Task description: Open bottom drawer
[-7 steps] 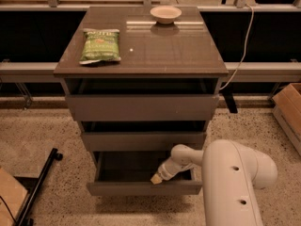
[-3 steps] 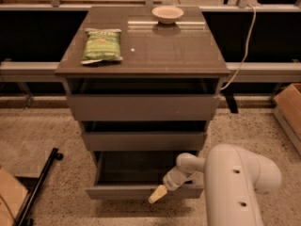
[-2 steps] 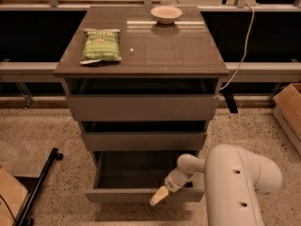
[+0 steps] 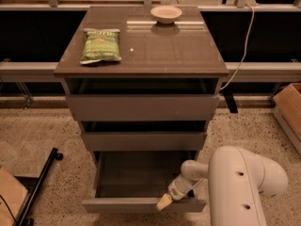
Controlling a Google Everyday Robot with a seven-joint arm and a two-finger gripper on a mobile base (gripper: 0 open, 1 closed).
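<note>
My gripper (image 4: pixel 164 202) sits low, under the front right corner of the bench, its pale tip against the top lip of the bottom drawer (image 4: pixel 122 205), right of the front's middle. Whether it is clamped on that lip or only hooked behind it, I cannot tell from here.

Compared with a couple of seconds ago, the tip has travelled toward me and down in the view, and the drawer front has come with it. The front now stands well clear of the middle drawer (image 4: pixel 143 141) above, and much more of the shallow grey-brown box shows behind it. Over the last second the gain is clear, so I judge the pull to be still under way.

The arm (image 4: pixel 247 187) fills the lower right, its elbow beside the drawer's right end. I read the task as not yet done.

The top drawer (image 4: pixel 141 107) also stands slightly out. On the bench top (image 4: pixel 164 51), the green chip bag (image 4: pixel 100 44) lies near the left edge and the bowl (image 4: pixel 166 13) at the back edge, neither disturbed.
</note>
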